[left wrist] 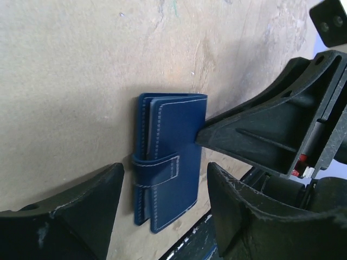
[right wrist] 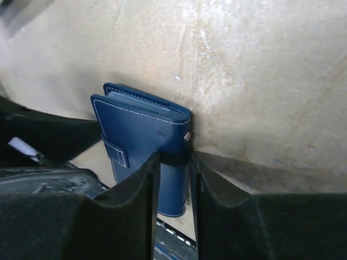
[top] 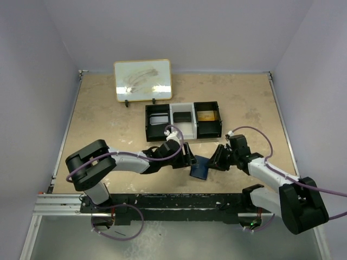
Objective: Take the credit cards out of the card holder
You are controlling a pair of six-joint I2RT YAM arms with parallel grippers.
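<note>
The left gripper (left wrist: 165, 184) stands spread wide, a finger on either side of the card holder (left wrist: 171, 141) without touching it. The navy holder, folded with its stitched strap across the front and seemingly tipped up on one edge, sits at the near middle of the table (top: 108, 124), pinched at its right edge by the right gripper (right wrist: 173, 157). The white board (top: 142, 80) at the back bears grey strokes too blurred to read; the tabletop is mottled beige, between pale lilac walls (top: 179, 32)
</note>
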